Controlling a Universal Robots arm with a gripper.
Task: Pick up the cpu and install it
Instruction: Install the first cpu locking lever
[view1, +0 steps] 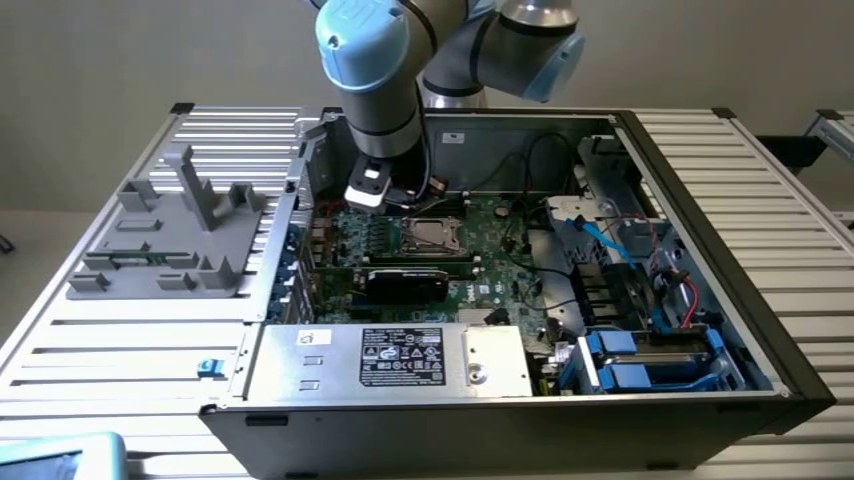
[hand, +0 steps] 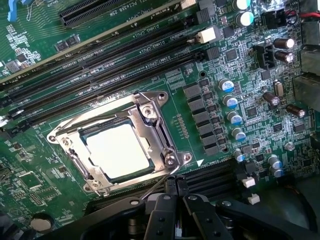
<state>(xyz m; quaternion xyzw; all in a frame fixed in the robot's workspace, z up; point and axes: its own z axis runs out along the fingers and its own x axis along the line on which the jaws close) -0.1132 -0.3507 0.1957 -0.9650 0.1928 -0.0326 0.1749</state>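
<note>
The cpu (hand: 118, 150), a pale shiny square, lies flat inside the metal socket frame (hand: 159, 131) on the green motherboard (hand: 210, 165). My gripper (hand: 176, 185) hovers just beside the socket's edge, its black fingers pressed together with nothing between them. A thin wire lever (hand: 157, 189) of the socket runs close by the fingertips. In the exterior view the arm reaches down into the open computer case (view1: 747, 270), with the gripper (view1: 387, 205) low over the board at the exterior view's left of the socket and cpu (view1: 430, 236).
Memory slots (hand: 115, 70) run alongside the socket, and capacitors (hand: 231, 100) stand on the other side. A grey plastic fixture (view1: 174, 235) with upright posts sits on the slatted table outside the case. Cables and blue drive bays (view1: 641, 350) crowd the case's right side in the exterior view.
</note>
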